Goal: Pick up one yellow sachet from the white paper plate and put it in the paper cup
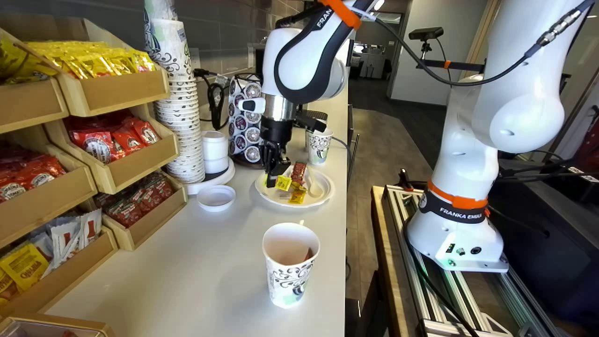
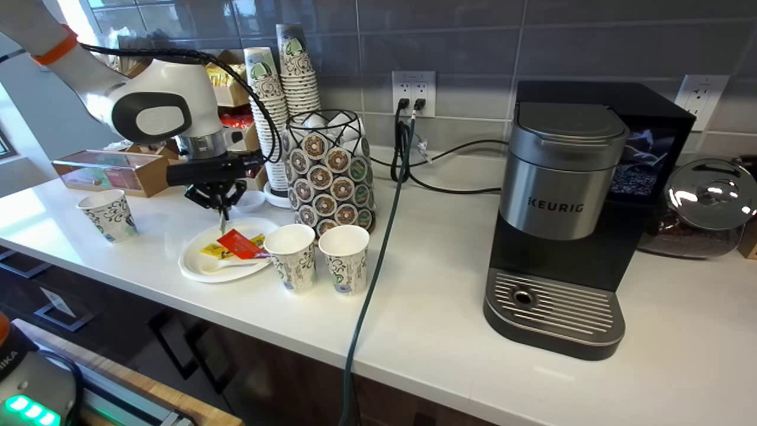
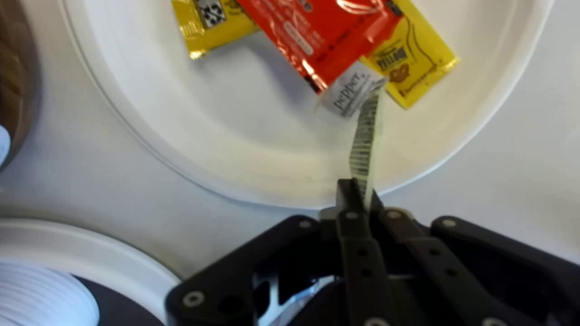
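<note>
A slim, flat yellow paper sachet (image 3: 364,145) juts from a black two-fingered robot gripper (image 3: 362,194) pinching its end over a round white paper plate (image 3: 235,167). Its tip overlaps a small white pepper packet (image 3: 350,93) in the wrist view; contact I can't make out. A straight lift first should avoid snagging, then a release centred above the swirl-printed white paper cup (image 1: 289,276), well off to the gripper's left. Overhead, the white jointed arm (image 1: 304,65) bends to point the gripper down.
</note>
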